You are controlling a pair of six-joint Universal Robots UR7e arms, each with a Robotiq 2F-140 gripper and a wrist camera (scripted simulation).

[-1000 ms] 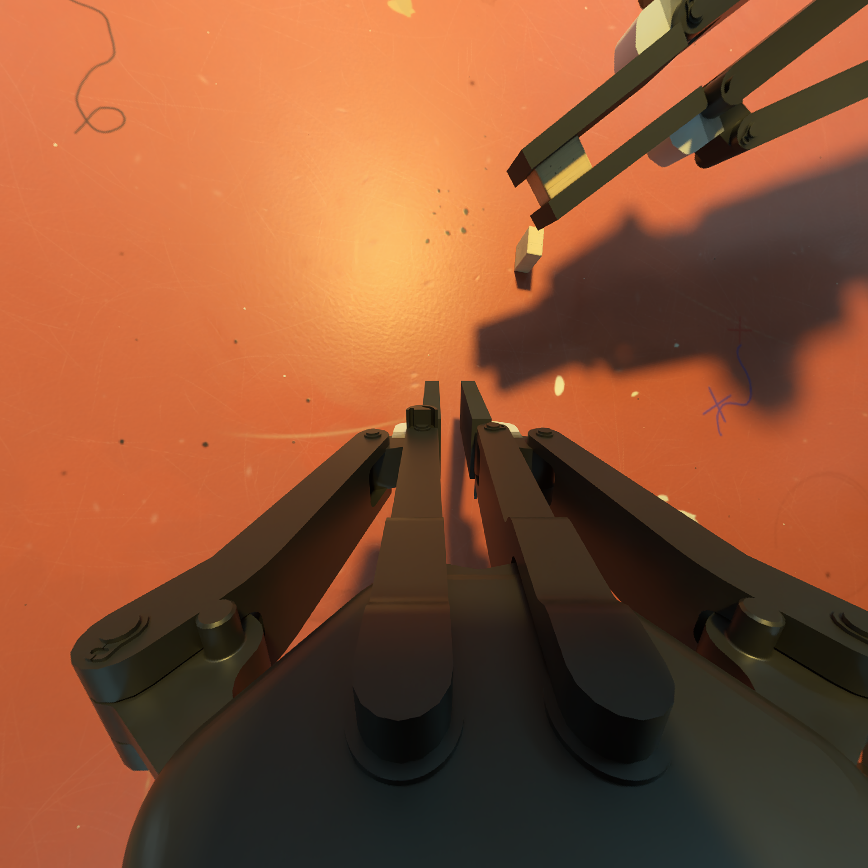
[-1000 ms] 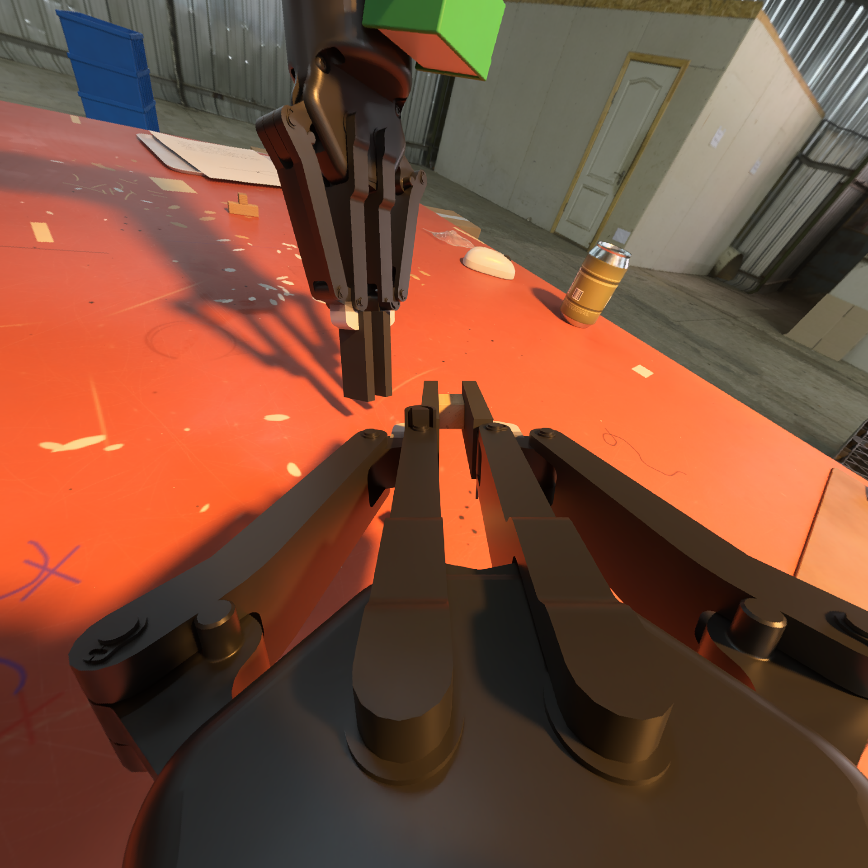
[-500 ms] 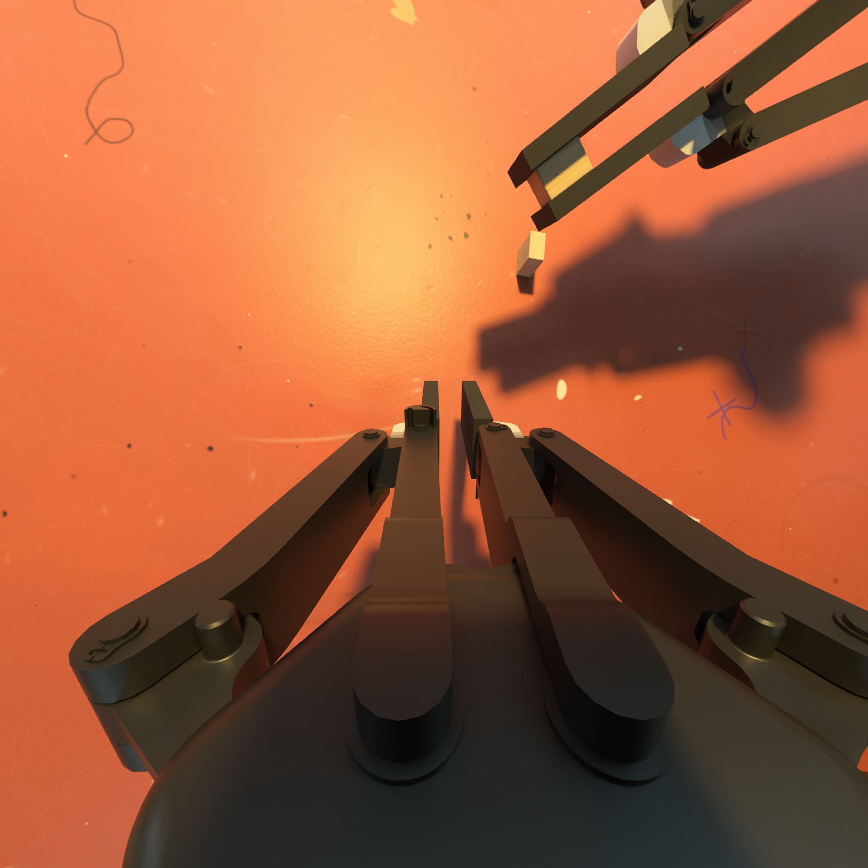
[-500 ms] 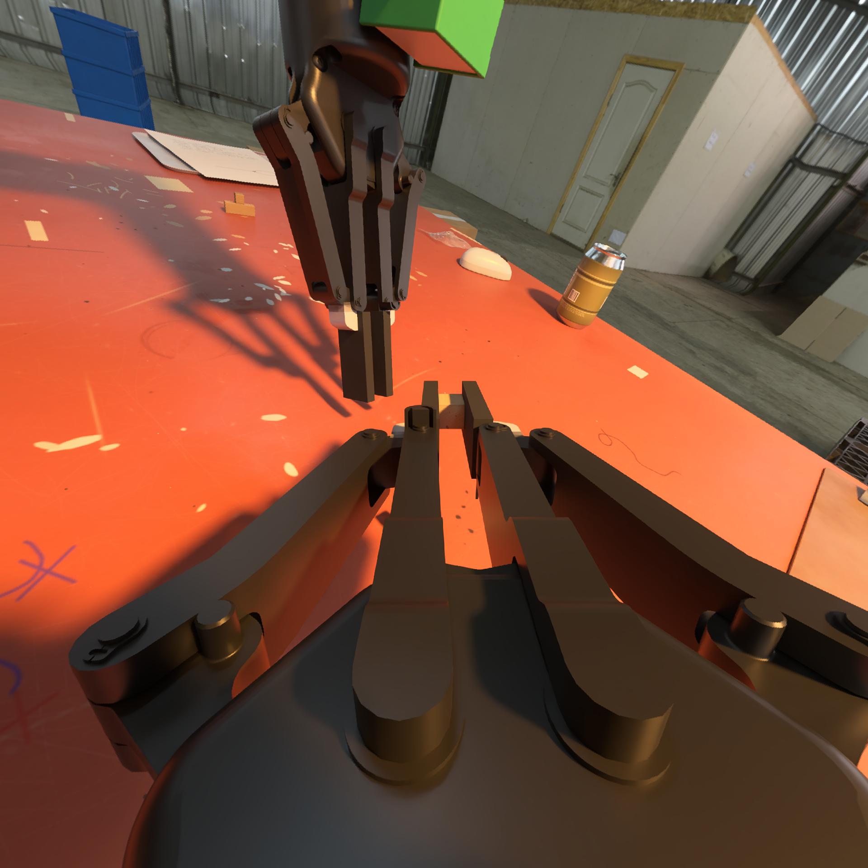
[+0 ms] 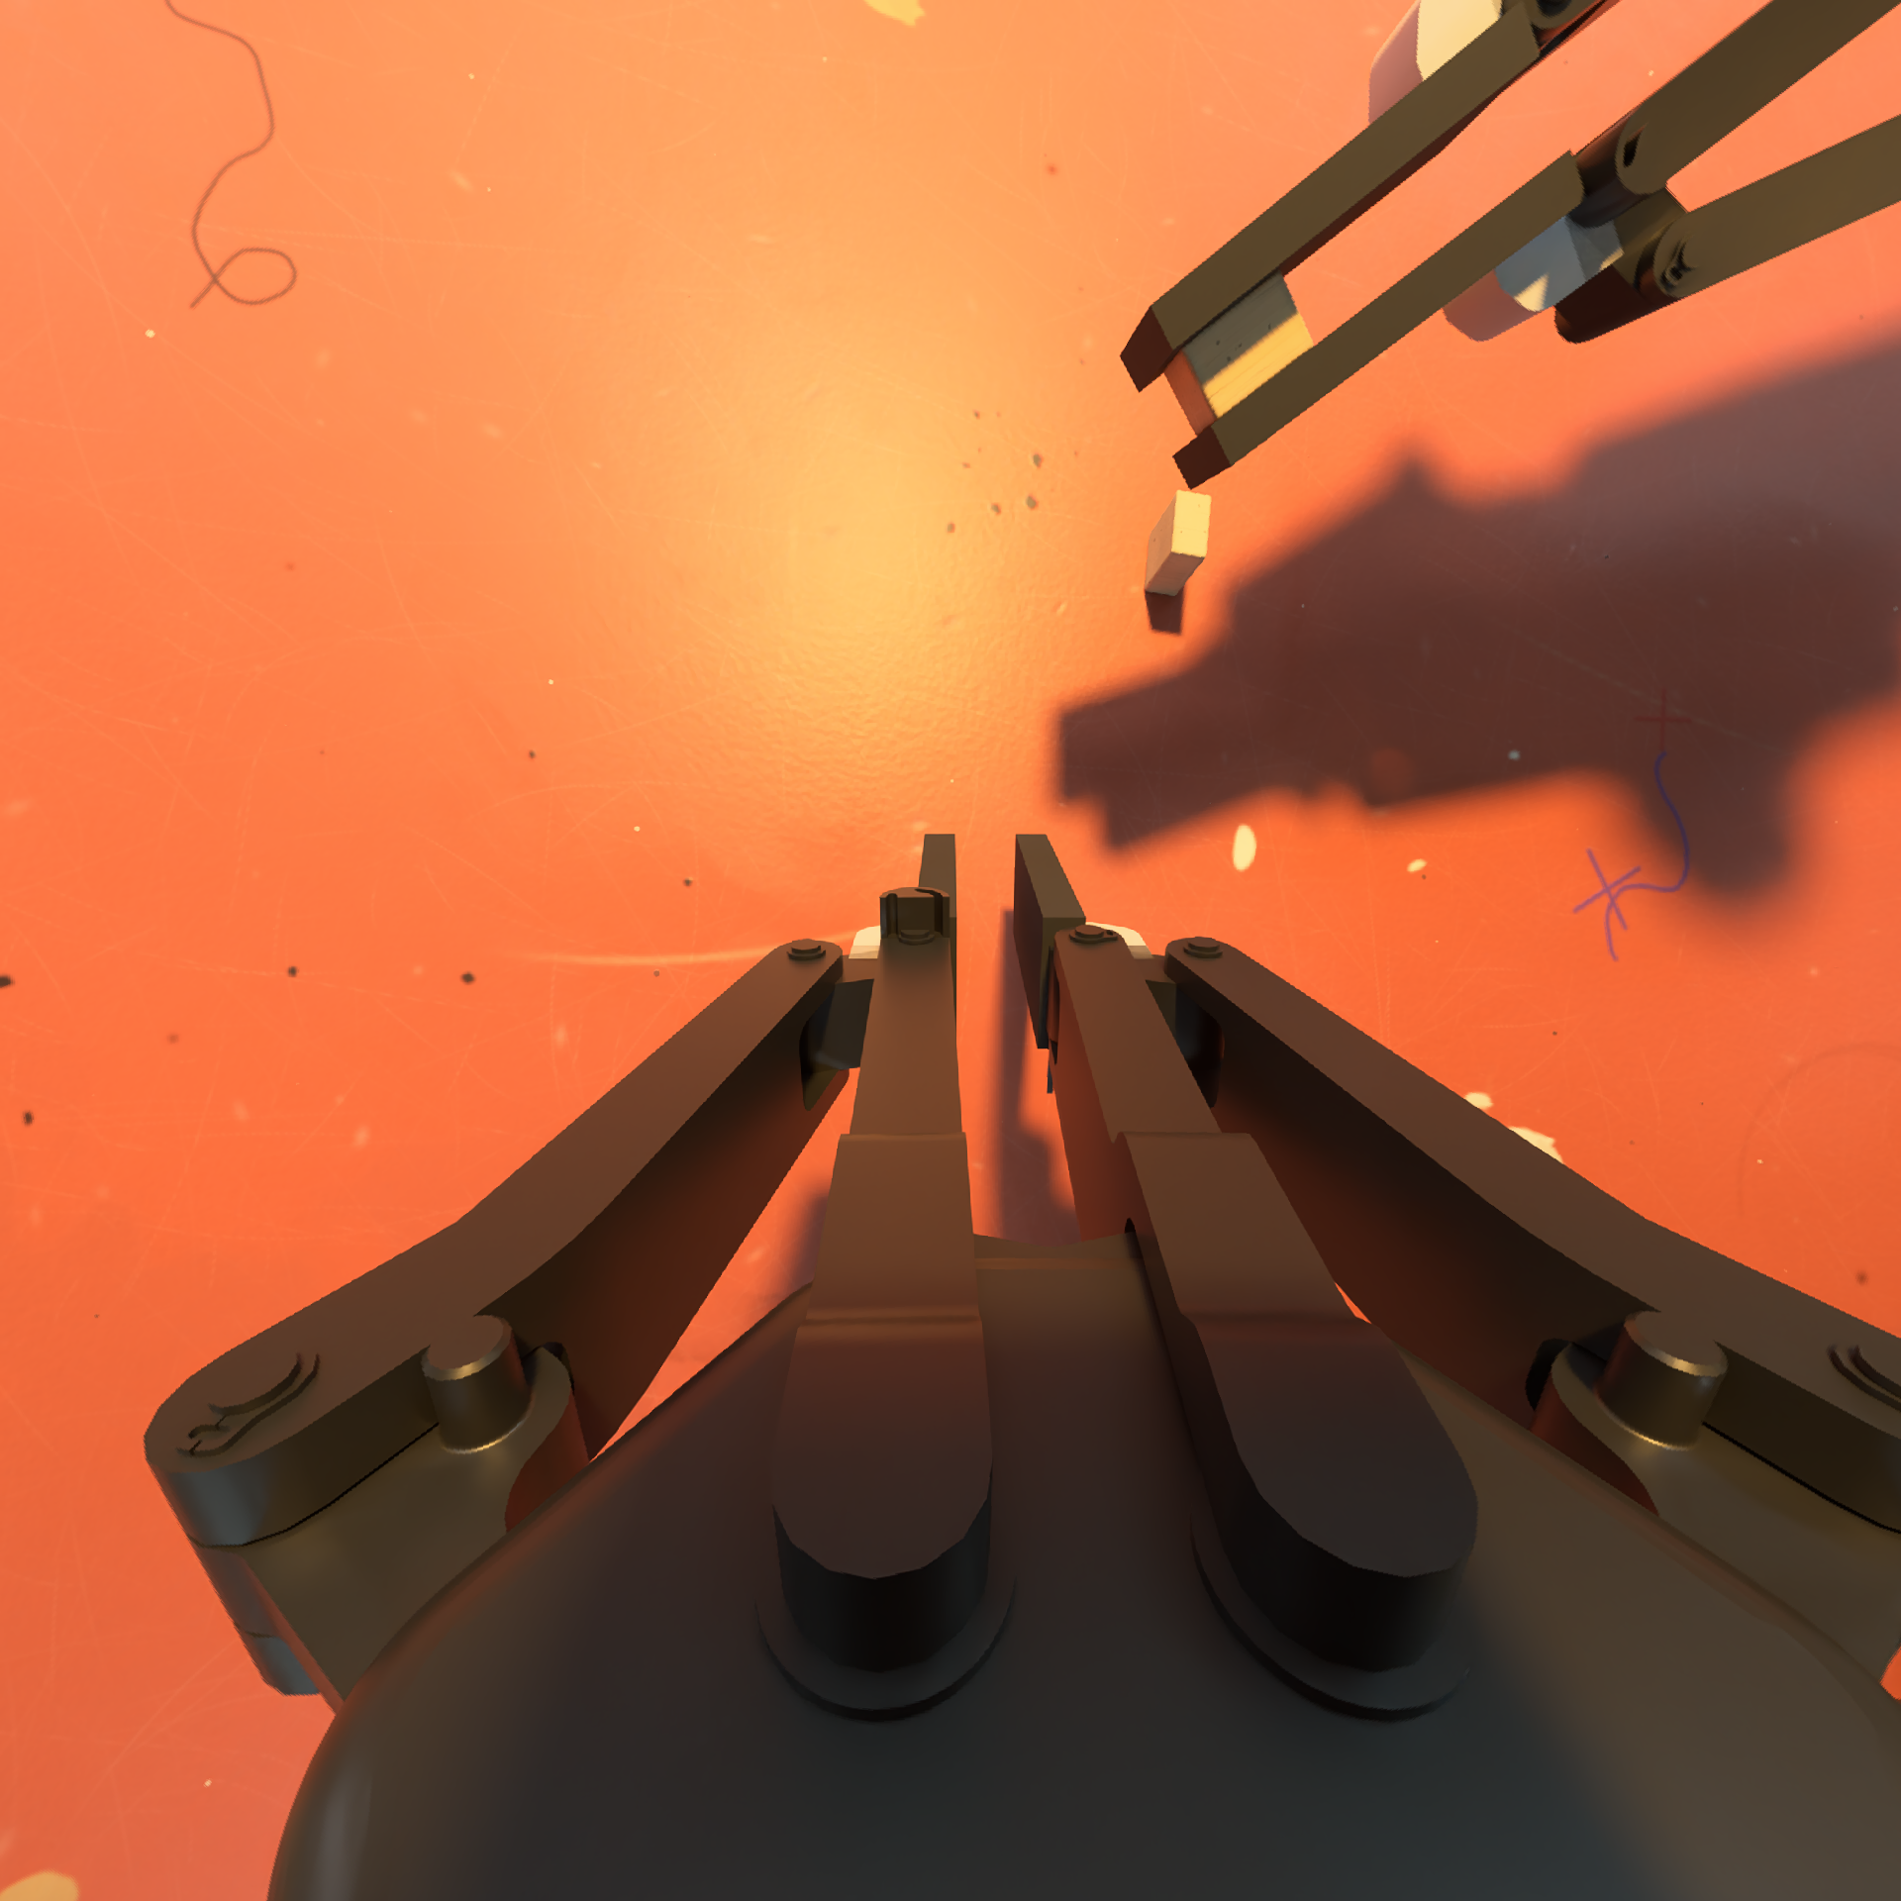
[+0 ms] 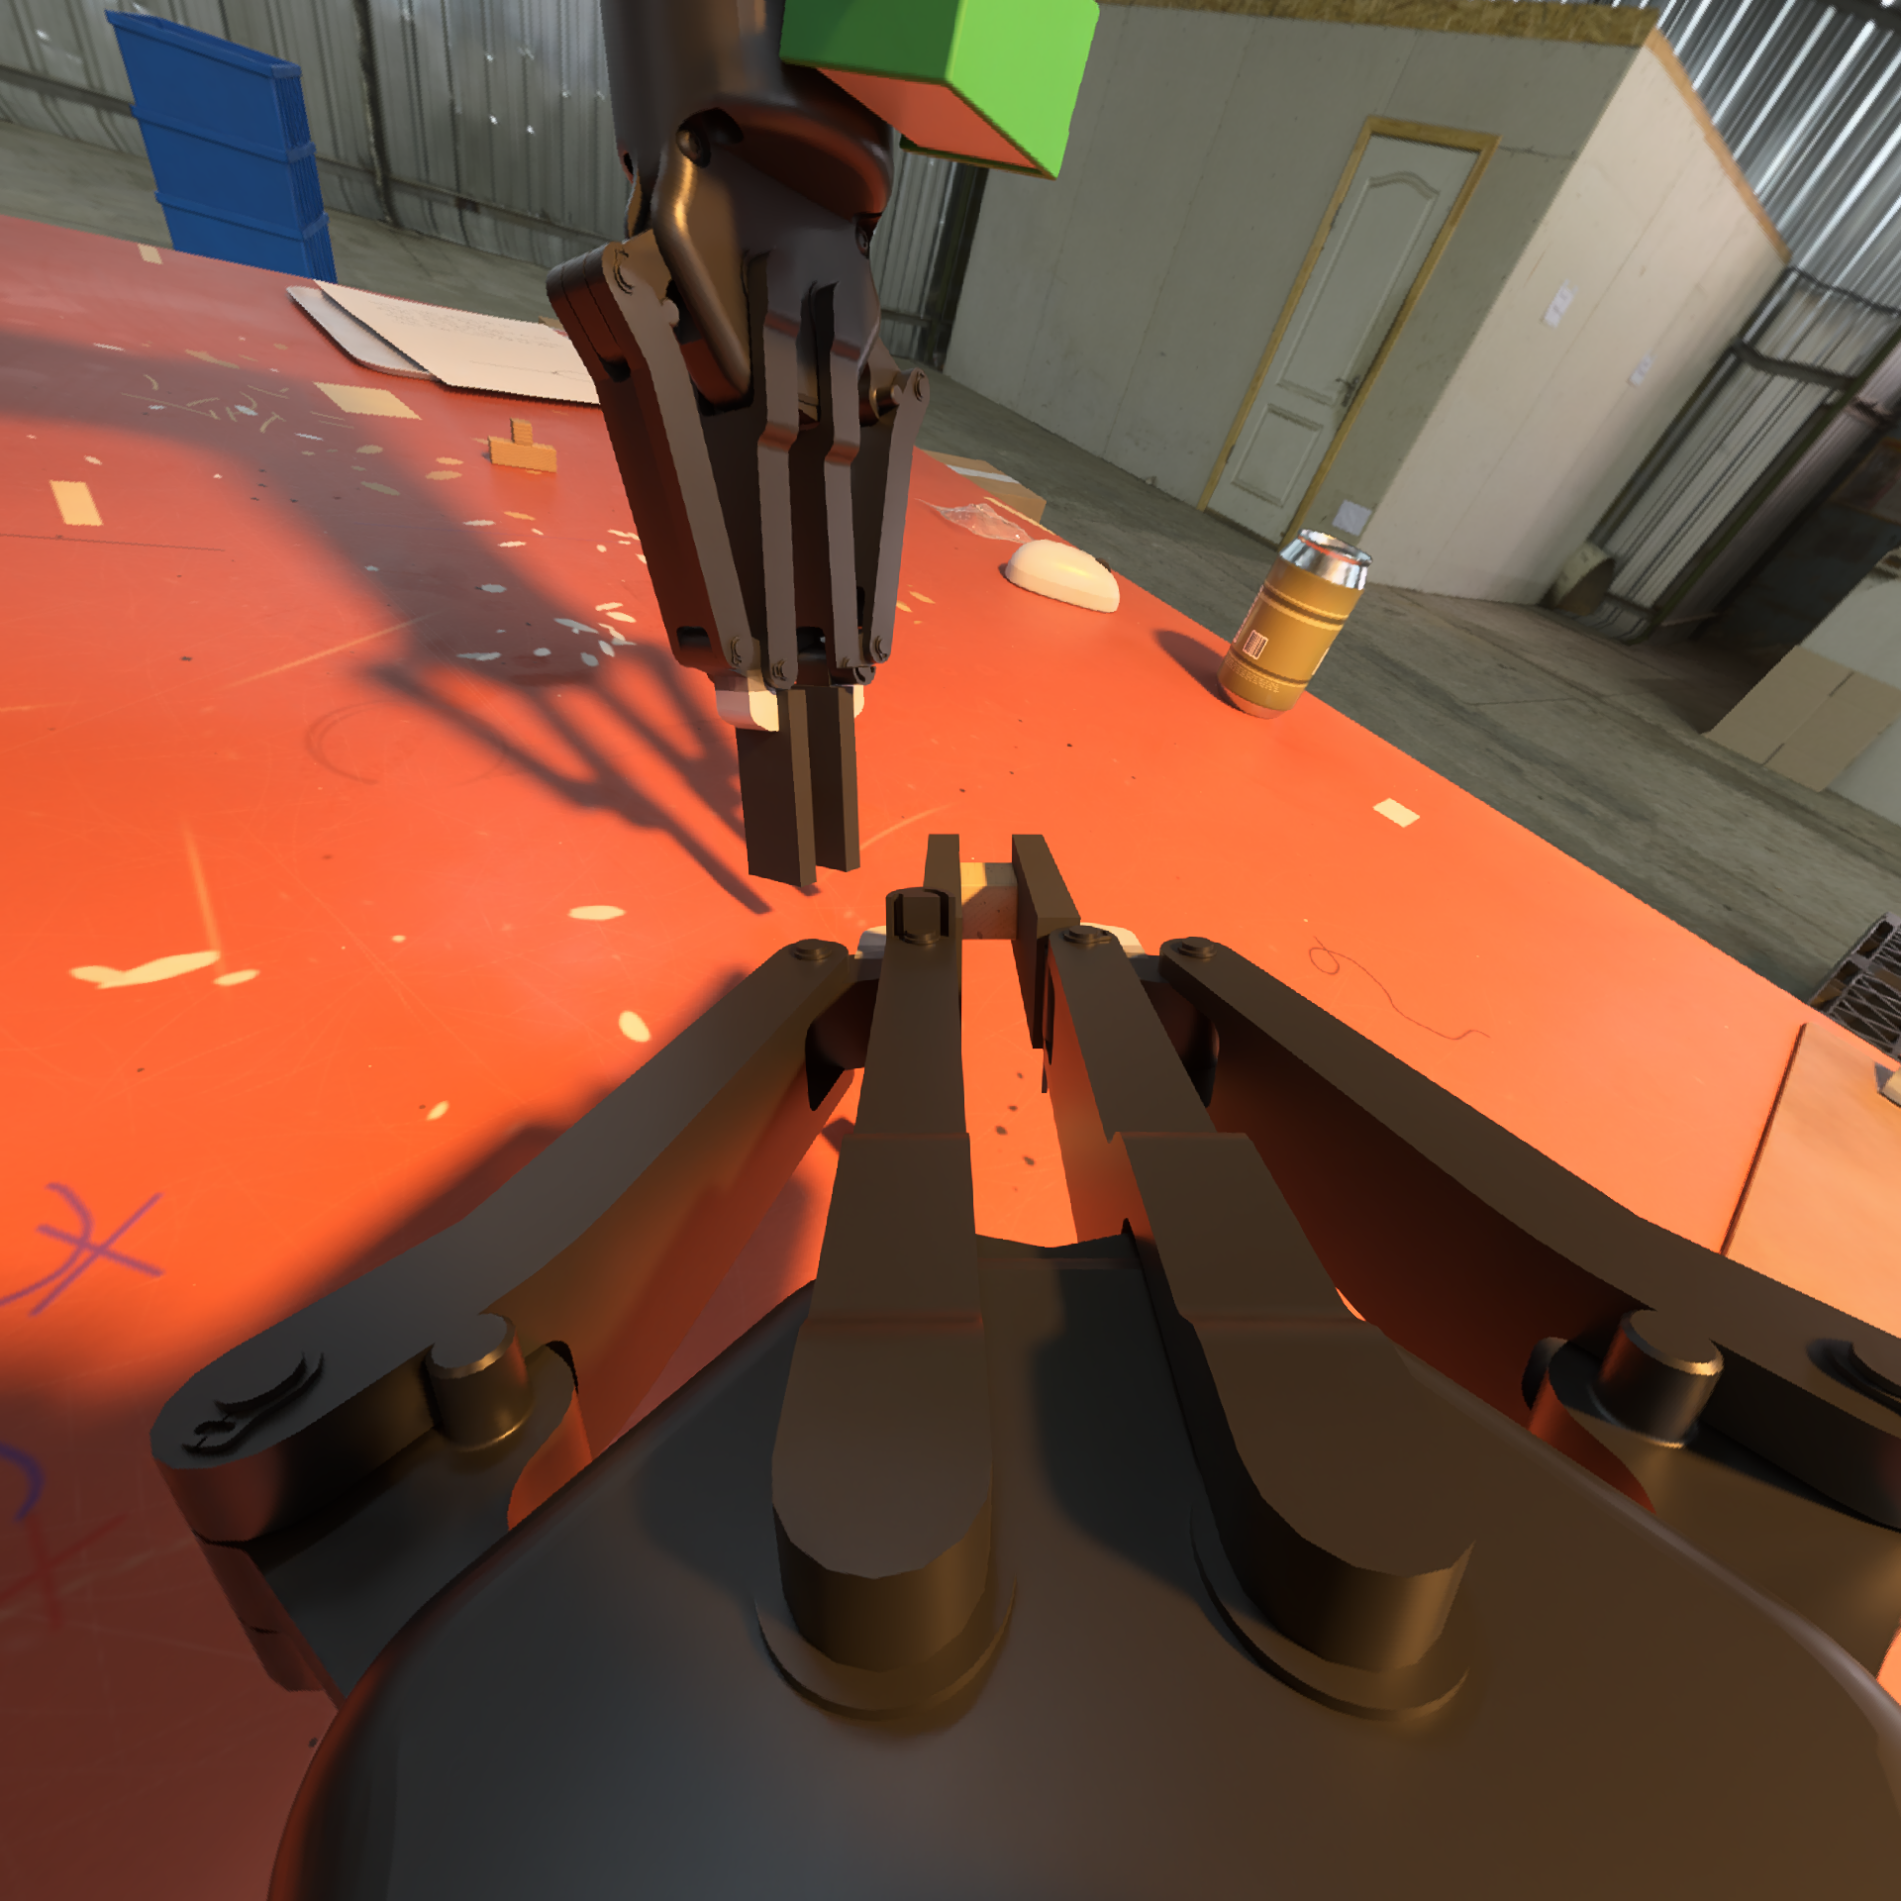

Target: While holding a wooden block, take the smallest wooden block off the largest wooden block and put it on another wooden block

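My right gripper is shut on a pale wooden block, held above the orange table. It also shows in the left wrist view at the upper right, with the block between its fingertips. A small wooden block lies on the table just below those tips. My left gripper is empty, its jaws closed to a narrow slit, a little above the table. In the right wrist view it hangs straight down just left of my right fingertips. Far back, a tiny block sits on a wider orange-brown block.
A gold can, a white rounded object and crumpled plastic stand near the table's far right edge. A flat cardboard sheet lies at the back, with blue crates behind it. Shadows of the arms fall across the table.
Both views have shifted only slightly. The right gripper still holds its block and the left gripper stays closed and empty.
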